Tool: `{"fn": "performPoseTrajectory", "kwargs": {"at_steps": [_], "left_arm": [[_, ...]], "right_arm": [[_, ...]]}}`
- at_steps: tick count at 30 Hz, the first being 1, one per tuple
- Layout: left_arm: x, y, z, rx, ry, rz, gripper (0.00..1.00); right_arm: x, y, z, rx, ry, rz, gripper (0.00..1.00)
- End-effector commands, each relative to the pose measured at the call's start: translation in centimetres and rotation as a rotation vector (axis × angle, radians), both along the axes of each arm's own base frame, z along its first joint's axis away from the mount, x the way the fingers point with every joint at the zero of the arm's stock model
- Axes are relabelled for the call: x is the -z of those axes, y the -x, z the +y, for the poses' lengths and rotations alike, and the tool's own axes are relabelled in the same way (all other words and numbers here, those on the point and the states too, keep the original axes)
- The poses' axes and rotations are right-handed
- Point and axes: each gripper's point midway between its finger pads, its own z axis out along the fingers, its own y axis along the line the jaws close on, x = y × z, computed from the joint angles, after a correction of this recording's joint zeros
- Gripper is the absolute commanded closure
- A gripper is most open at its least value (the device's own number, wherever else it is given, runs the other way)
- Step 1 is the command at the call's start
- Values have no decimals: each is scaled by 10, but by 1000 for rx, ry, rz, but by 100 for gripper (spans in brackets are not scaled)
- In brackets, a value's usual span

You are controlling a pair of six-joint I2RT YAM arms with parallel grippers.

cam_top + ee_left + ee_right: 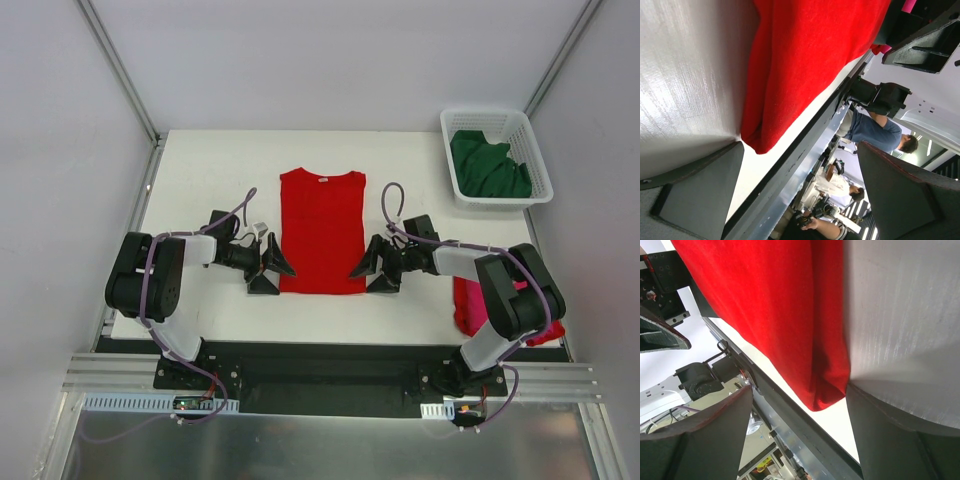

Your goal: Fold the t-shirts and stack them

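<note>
**Open jaws flank the red shirt's hem corners**

The red t-shirt (320, 230) lies in the middle of the desk (200, 170), its long axis running from the near edge to the far edge, collar far. The left jaws gape beside its near-left corner and the right jaws beside its near-right corner. Both hold nothing. Each arm sits equally near its corner, so we judge a hem-to-collar fold comes next.

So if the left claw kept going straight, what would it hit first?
Probably the red shirt: the open left gripper points at its near left corner, which lies on the table. How high the gripper sits is hard to judge.
</note>
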Motion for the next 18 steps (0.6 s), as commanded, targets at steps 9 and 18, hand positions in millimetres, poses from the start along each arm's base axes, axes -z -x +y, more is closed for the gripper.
{"fn": "performPoseTrajectory", "kwargs": {"at_steps": [9,18], "left_arm": [[16,3,3,-7,-21,-4,3],[18,8,1,1,-24,11,22]], "right_arm": [[7,2,3,-11,33,-5,29],[6,2,4,-15,34,0,38]]}}
